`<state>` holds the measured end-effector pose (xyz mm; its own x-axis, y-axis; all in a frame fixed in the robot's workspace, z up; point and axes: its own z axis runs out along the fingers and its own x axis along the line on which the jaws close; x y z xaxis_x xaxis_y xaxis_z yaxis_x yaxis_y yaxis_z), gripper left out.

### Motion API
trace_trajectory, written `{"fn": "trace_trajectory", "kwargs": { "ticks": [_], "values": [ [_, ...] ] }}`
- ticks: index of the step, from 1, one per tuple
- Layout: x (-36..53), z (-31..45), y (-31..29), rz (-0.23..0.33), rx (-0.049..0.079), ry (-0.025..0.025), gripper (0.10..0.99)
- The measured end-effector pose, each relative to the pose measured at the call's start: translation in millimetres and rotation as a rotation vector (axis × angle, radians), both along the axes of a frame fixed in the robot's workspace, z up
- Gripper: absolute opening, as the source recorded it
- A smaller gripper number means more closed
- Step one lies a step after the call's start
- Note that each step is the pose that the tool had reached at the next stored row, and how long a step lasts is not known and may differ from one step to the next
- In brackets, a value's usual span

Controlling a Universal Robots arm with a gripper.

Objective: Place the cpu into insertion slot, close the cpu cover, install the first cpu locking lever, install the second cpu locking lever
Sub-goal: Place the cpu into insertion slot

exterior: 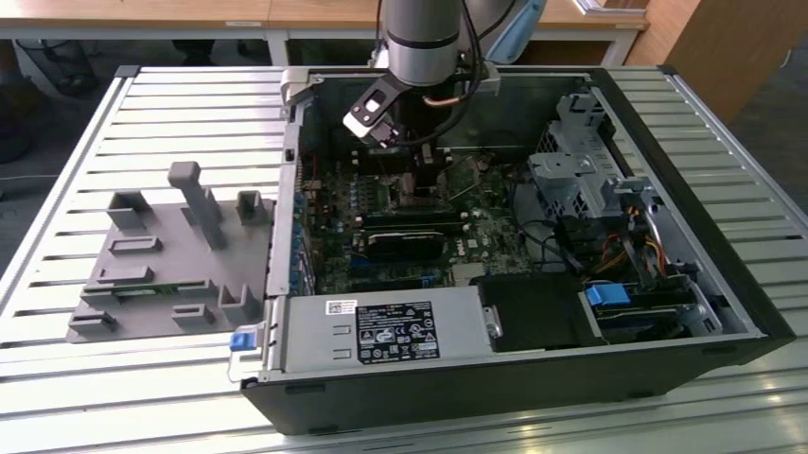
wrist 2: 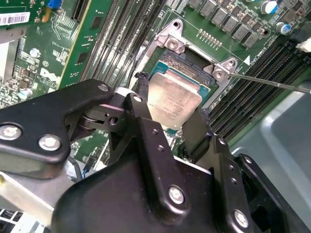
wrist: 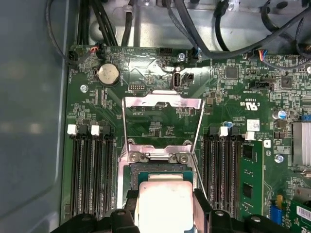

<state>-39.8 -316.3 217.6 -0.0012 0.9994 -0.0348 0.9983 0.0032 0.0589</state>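
Note:
The cpu (wrist 2: pixel 175 99), a small square chip with a silvery face, sits between my two black fingers (wrist 2: pixel 141 97) just above the insertion slot (wrist 2: pixel 187 58). My gripper (wrist 2: pixel 170 104) is shut on the chip's two opposite edges. In the first wrist view the cpu (wrist: pixel 165 204) covers most of the insertion slot (wrist: pixel 146 167), whose far rim still shows. The cpu cover (wrist: pixel 163 101) stands swung open beyond the socket. A thin locking lever (wrist 2: pixel 272 83) sticks out sideways, unlatched. In the exterior view my gripper (exterior: pixel 423 165) reaches down into the open computer case (exterior: pixel 707 284).
Long black memory slots (wrist: pixel 92 174) flank the socket on both sides. A coin battery (wrist: pixel 108 74) and cable bundles (wrist: pixel 204 29) lie beyond the cover. A grey plastic fixture (exterior: pixel 165 255) stands on the slatted table at the exterior view's left of the case.

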Motion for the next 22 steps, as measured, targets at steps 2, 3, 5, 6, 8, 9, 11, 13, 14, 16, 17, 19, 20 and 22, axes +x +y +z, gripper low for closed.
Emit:
{"fn": "trace_trajectory", "kwargs": {
  "ticks": [2,3,5,6,8,9,11,13,14,16,17,19,20,22],
  "values": [
    [0.0,-1.4,0.0,-0.003,0.0,0.0,0.529],
    [0.0,-2.1,0.0,-0.004,0.0,0.0,0.529],
    [-0.2,-2.9,0.0,-0.006,0.0,0.0,0.529],
    [-0.2,-3.4,0.0,-0.006,0.0,0.0001,0.529],
    [-0.4,-4.7,0.3,-0.006,0.0,0.0,0.529],
    [-0.4,-5.5,0.5,-0.006,0.0,0.0,0.529],
    [-0.4,-7.3,1.1,-0.006,0.0,0.0,0.529],
    [-0.4,-9.1,1.6,-0.006,-0.001,0.0,0.529],
    [-0.4,-9.9,1.9,-0.006,-0.001,0.0,0.529],
    [-0.4,-11.5,2.1,-0.009,-0.001,0.0,0.529],
    [-0.4,-12.4,2.2,-0.01,-0.001,0.0001,0.529],
    [-0.4,-14.2,2.6,-0.011,-0.001,0.0,0.529],
    [-0.5,-14.9,2.8,-0.012,-0.001,0.0001,0.529],
    [-0.6,-16.3,3.3,-0.013,-0.001,0.0,0.529]
  ]
}}
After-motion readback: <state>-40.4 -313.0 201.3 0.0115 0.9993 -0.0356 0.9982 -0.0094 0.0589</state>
